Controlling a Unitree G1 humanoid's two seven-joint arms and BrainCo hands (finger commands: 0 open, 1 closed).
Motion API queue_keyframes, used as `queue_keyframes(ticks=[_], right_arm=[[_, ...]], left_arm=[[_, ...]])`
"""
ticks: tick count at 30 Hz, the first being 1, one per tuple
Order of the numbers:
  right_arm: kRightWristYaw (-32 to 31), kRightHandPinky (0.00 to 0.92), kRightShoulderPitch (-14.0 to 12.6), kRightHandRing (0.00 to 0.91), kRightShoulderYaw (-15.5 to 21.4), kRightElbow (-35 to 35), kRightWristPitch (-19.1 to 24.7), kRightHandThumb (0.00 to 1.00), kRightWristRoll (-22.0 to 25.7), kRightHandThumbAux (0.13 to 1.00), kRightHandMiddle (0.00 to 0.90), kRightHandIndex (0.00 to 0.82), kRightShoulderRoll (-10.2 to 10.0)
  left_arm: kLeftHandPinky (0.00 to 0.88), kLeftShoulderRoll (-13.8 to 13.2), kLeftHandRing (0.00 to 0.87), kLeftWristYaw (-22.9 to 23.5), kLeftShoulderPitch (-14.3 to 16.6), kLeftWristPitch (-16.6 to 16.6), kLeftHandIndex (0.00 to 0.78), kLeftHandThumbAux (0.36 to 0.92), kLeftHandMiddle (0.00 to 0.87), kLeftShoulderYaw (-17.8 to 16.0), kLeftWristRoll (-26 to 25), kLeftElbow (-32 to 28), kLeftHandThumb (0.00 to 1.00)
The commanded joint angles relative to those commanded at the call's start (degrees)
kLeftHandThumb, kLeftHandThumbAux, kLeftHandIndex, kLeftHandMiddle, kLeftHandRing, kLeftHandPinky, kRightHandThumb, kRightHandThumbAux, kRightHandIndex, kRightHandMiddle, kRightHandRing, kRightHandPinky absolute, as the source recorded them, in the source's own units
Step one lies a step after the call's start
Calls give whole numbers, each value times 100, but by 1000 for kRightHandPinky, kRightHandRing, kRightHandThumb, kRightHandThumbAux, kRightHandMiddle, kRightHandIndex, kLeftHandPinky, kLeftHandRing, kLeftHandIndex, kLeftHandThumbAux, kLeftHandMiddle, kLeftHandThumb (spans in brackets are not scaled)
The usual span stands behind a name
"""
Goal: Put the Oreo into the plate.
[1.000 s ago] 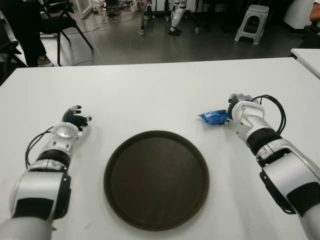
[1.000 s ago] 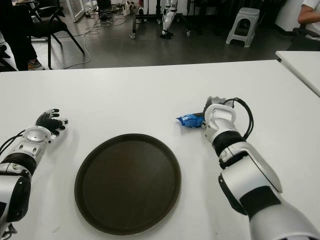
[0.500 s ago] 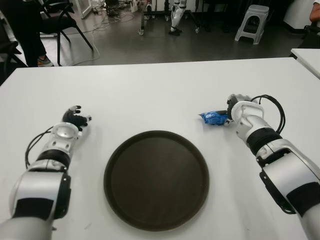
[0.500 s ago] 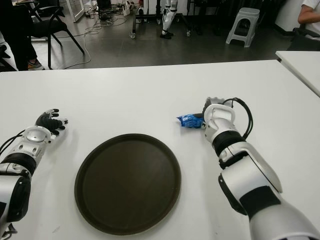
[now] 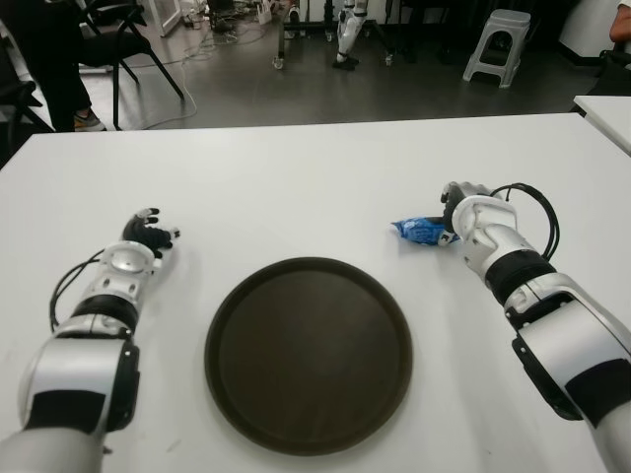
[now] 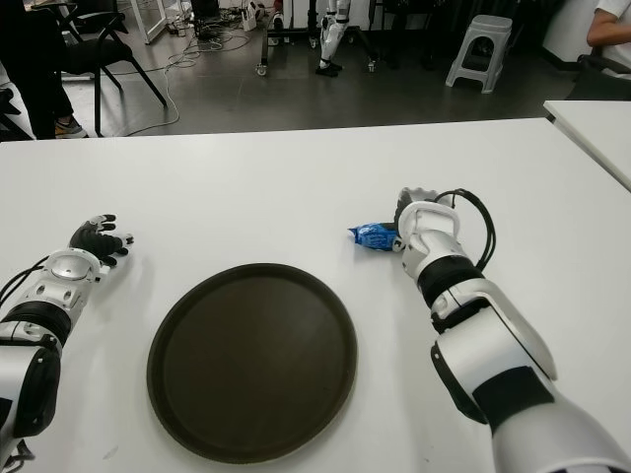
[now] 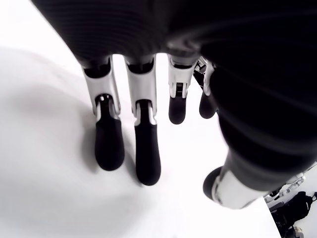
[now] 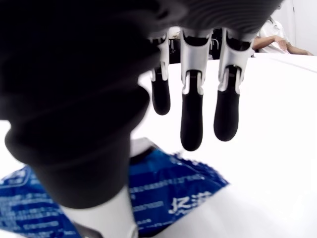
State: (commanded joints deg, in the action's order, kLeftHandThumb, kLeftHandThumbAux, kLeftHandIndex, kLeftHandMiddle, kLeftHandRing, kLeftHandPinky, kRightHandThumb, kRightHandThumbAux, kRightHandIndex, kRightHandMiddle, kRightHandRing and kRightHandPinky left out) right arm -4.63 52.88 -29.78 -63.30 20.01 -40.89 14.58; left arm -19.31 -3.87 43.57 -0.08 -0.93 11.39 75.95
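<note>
The Oreo [image 5: 418,232] is a small blue packet lying on the white table [image 5: 296,187], right of and just beyond the round dark brown plate [image 5: 308,353]. My right hand [image 5: 459,209] is at the packet's right end. In the right wrist view the packet [image 8: 188,196] lies under the hand, the thumb comes down onto it, and the straight fingers [image 8: 191,129] hover apart above the table, not closed around it. My left hand [image 5: 148,235] shows left of the plate with its fingers [image 7: 147,161] relaxed and nothing in them.
Nothing lies in the plate. Beyond the table's far edge are a black chair [image 5: 118,39], a grey stool [image 5: 498,44] and a person's dark legs [image 5: 54,59]. A second white table [image 5: 606,108] stands at the right.
My right hand has crept slightly left and farther from me, but the blue packet has stayed about where it was. The left hand has not moved.
</note>
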Motion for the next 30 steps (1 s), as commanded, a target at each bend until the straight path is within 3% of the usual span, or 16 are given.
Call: queue_keyframes(ticks=[5,10,20,30], right_arm=[[33,675,-12,661,-9,18,-53,0,-3,963,645,378,16],[42,681,-29,663,-79,40,-154,0,-50,966,648,385,57],[11,674,-79,652,-153,154,-341,0,-12,959,634,368,126],[-70,678,-184,657,-42,379,-524,0,104,959,631,294,163]], left_arm=[[177,5,155,6,-1,-3,97,786,120,2,2,5,178],[177,10,154,28,2,-3,103,784,120,-23,-23,4,185],[170,17,144,50,10,20,92,796,110,-37,-38,-1,168],[175,32,152,9,40,103,86,769,113,12,-9,-15,181]])
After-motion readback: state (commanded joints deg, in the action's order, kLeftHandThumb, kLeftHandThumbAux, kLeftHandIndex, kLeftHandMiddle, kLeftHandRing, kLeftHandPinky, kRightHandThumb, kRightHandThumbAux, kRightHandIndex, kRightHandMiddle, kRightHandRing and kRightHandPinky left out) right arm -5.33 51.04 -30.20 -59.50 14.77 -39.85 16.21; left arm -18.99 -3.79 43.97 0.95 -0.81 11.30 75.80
